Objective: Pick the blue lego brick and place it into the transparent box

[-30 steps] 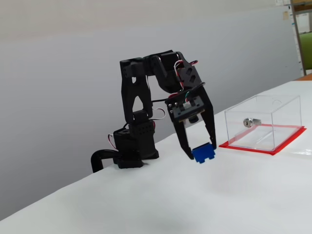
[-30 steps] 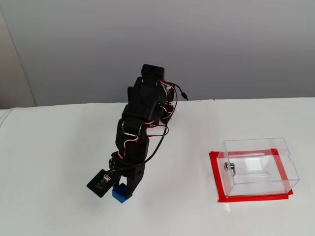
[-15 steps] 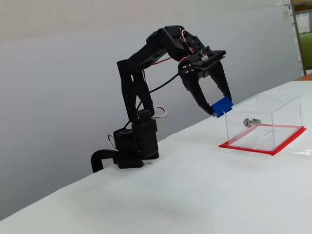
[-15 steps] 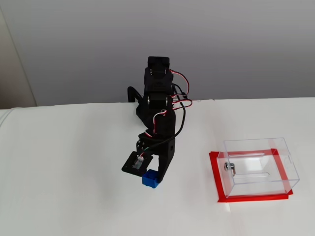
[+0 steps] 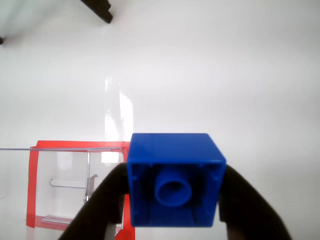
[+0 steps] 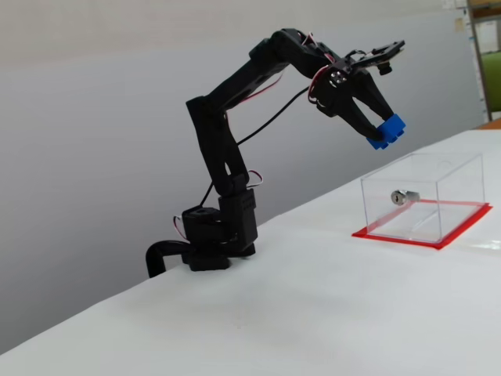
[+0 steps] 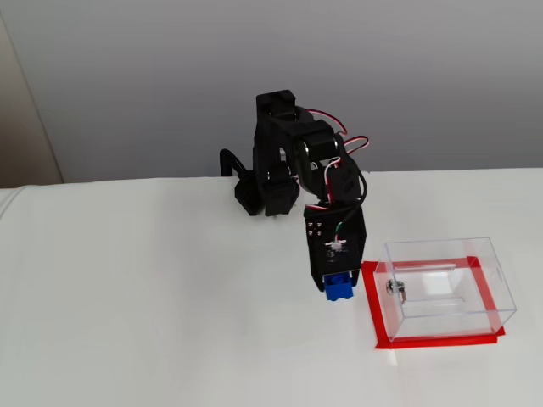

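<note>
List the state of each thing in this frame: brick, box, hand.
blue lego brick: held in the air, clamped between the fingers, short of the box.
transparent box: upright on its red base, nothing inside.
hand: shut on the brick, raised above the table.

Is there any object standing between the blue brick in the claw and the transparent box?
Nothing visible does. The claw holds the blue lego brick in the air, above and beside the transparent box; only bare white table lies between them. In the fixed view, the box top looks open.
</note>
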You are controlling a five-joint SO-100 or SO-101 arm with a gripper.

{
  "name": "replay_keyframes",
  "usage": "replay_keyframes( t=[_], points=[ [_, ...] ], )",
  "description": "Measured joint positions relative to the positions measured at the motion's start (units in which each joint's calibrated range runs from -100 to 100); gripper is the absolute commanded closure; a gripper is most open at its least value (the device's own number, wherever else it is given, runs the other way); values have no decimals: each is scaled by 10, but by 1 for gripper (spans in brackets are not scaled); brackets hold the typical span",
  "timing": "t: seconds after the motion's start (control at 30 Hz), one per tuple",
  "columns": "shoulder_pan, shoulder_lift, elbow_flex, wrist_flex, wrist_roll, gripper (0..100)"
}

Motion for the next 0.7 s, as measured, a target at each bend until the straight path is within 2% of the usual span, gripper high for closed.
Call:
replay_keyframes(
  t=[0.33,0.7],
  points=[
    [-142,-2,-2,-1,30,85],
    [-297,22,-3,-61,48,85]
  ],
)
